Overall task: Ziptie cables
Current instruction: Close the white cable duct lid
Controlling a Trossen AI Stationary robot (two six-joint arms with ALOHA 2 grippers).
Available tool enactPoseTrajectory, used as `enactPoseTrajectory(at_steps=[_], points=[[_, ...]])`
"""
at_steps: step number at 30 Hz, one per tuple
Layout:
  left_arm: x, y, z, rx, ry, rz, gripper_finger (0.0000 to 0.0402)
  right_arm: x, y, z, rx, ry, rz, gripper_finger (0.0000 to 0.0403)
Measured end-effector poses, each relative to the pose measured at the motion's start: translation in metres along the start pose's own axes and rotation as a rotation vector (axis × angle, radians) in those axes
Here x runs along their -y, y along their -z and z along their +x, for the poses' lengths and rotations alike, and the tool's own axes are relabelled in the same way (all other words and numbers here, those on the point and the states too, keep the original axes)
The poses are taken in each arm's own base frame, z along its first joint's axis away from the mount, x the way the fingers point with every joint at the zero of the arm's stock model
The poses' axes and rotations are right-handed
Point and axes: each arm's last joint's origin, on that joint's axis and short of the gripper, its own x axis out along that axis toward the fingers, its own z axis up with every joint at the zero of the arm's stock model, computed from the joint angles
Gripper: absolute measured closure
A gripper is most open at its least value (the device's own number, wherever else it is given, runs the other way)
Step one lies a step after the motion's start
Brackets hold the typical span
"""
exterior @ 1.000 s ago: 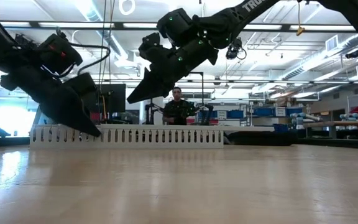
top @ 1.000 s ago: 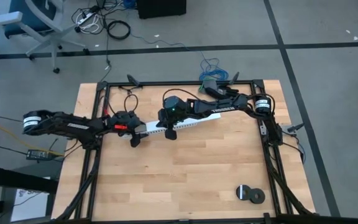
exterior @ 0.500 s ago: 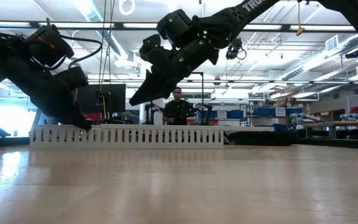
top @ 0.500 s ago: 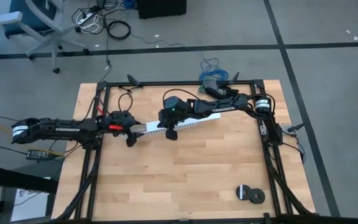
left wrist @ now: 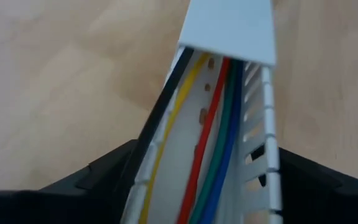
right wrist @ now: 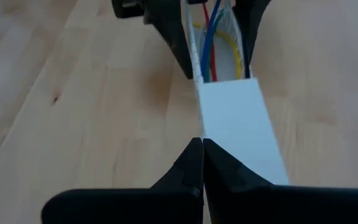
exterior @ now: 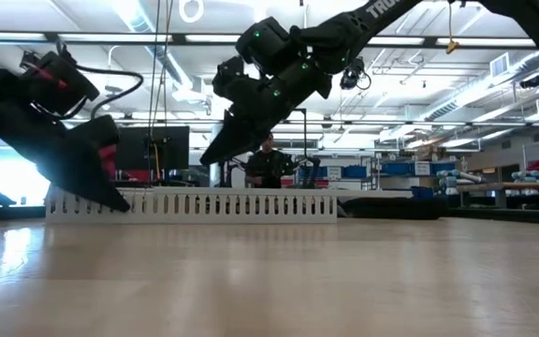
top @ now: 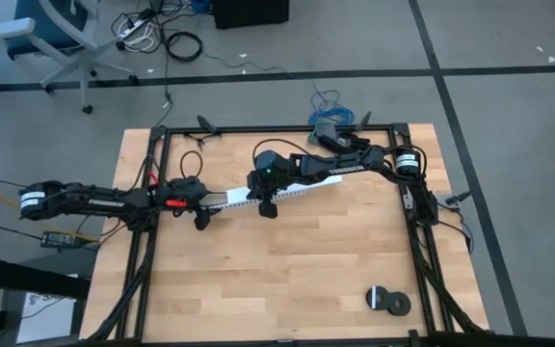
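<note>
The left gripper [top: 200, 208] sits at the channel's [left wrist: 253, 180] left end, its fingers [left wrist: 98, 177] spread to either side of the slotted walls. I cannot tell whether they press on them. Inside lie the cables [left wrist: 207, 143]: thin, smooth, round wires in yellow, red, green, blue and black, running loose and roughly parallel along the trough. The channel is rigid white plastic with comb-like slots. A flat, matte cover [left wrist: 229, 28] closes its farther stretch.

Farther along, the right gripper [right wrist: 202, 146] hangs just over that cover's open end, its fingers clenched tip to tip on nothing visible.

No ziptie shows in any view, so tying seems not yet begun, and the wires already lie in the channel. The next move likely calls for pressing the cover down over the wires. The table [top: 287, 270] is pale butcher-block wood. Beyond it a person [exterior: 268, 168] stands.
</note>
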Motion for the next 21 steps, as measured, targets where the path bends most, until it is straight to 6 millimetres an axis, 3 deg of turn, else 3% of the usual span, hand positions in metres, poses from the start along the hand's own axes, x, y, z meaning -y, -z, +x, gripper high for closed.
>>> enactPoseTrajectory(at_steps=[11,17,21], points=[[0.0,-0.006,0.004,0.062,-0.012,0.072,0.0158,-0.002,0.01,-0.001,-0.049,-0.006,0.033,0.0403],[0.001,-0.008,0.009,0.089,0.0,0.094,0.0174,-0.005,0.002,-0.022,-0.048,0.053,0.006,0.0403],[0.002,-0.01,0.014,0.098,0.028,0.107,0.0176,-0.006,0.009,-0.047,-0.05,0.114,0.017,0.0403]])
